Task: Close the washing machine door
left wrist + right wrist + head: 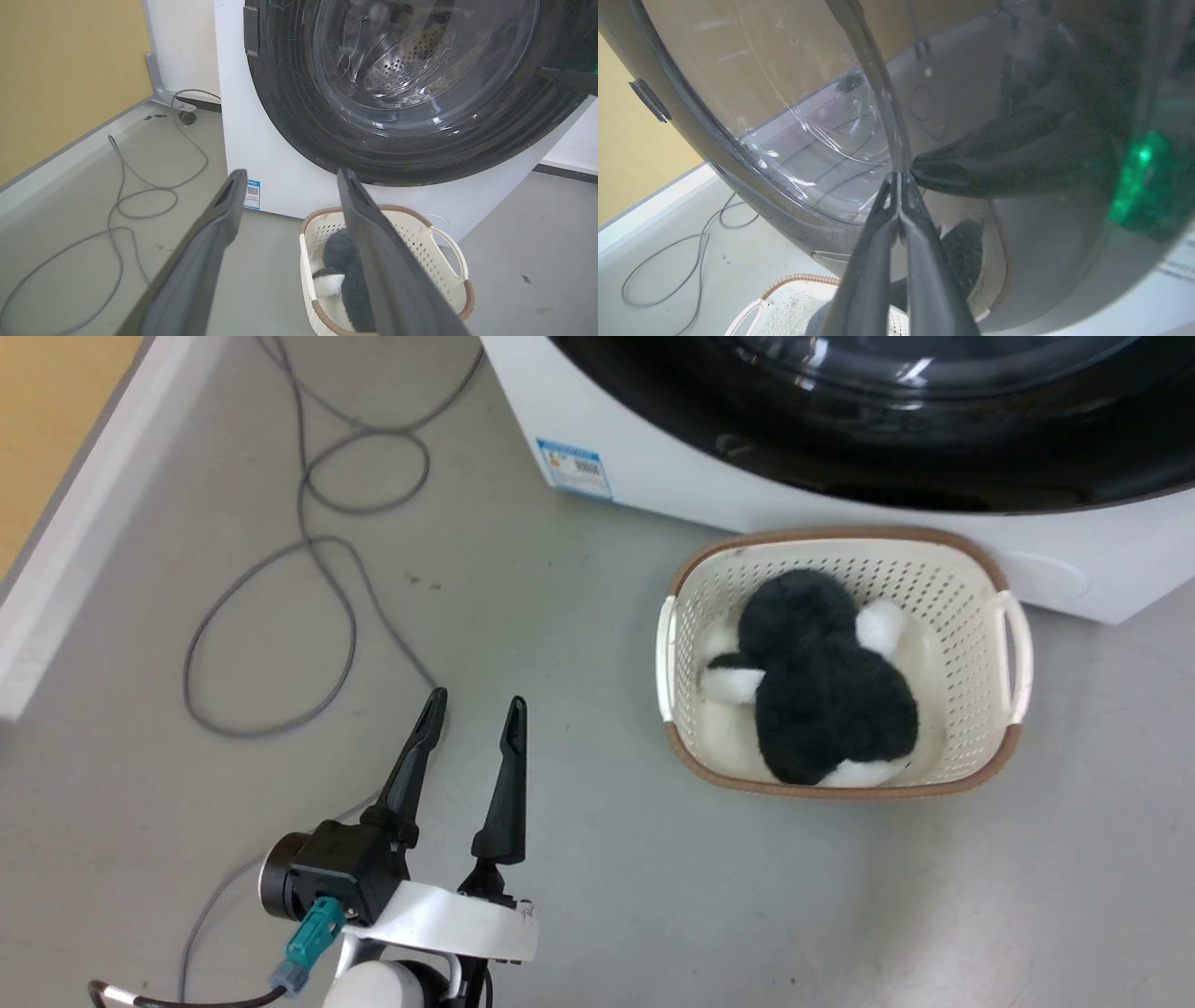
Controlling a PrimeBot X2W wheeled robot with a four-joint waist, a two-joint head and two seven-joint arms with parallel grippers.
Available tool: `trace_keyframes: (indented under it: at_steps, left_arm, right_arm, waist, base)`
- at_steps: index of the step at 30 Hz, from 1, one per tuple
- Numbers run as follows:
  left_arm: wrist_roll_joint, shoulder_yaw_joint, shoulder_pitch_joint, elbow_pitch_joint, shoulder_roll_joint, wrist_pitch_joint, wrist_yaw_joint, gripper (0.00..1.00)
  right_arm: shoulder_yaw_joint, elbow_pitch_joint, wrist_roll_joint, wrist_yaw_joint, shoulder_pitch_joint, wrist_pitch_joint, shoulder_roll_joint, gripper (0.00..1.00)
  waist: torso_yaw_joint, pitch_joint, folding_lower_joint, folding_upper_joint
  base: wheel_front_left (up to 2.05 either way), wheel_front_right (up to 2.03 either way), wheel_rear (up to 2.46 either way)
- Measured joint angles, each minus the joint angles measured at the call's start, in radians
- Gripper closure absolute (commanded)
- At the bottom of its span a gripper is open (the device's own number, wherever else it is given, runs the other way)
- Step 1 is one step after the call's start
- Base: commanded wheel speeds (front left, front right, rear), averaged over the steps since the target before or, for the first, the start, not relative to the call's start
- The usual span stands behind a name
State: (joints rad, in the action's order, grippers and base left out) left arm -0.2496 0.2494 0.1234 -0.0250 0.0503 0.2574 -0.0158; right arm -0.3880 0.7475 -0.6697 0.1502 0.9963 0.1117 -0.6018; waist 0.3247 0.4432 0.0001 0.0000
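At the far left a grey cable [187, 663] lies looped on the floor [579, 859]. It plays no part in the job. Just right of it, the left end effector [476, 700] hangs over bare floor with its two fingers spread wide. It holds nothing, touches nothing and is well apart from the machine.

Further right stands the washing machine [653, 476], with a small blue sticker [574, 469] low on its white front. In the left wrist view, the washing machine door [299, 116] lies flat against that front, with no gap showing along its black rim. The perforated drum [402, 65] shows only through the glass. So the swing looks finished, or very nearly so.

On the floor just below the door sits a cream basket [1013, 653] with a black and white plush toy [831, 700] inside. It is clear of the door's path.

At the right, the right end effector [900, 179] has its fingers pressed together, gripping nothing. Their tips meet their own reflection on the door's glossy face, so they seem to be touching it, as for a push.

Whether the latch has caught cannot be told. What is probably left is a last firm press if the door is not yet latched.
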Motion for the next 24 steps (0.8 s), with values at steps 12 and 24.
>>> trace_keyframes:
  at_steps: [12, 24]
  left_arm:
    - [0.000, -0.059, -0.028, 0.038, 0.000, 0.000, 0.006, 0.00]
    - [-0.008, -0.134, -0.101, 0.057, 0.000, 0.000, 0.028, 0.00]
  right_arm:
    - [-0.038, -0.019, -0.042, -0.019, -0.171, 0.123, 0.043, 1.00]
    - [0.221, -0.374, 0.118, -0.019, -0.603, 0.146, 0.172, 1.00]
  waist:
    - [-0.075, -0.151, -0.0001, 0.0000]
    - [-0.184, -0.298, -0.0002, 0.0000]
  base:
    - [0.00, 0.00, 0.00]
    - [0.00, 0.00, 0.00]
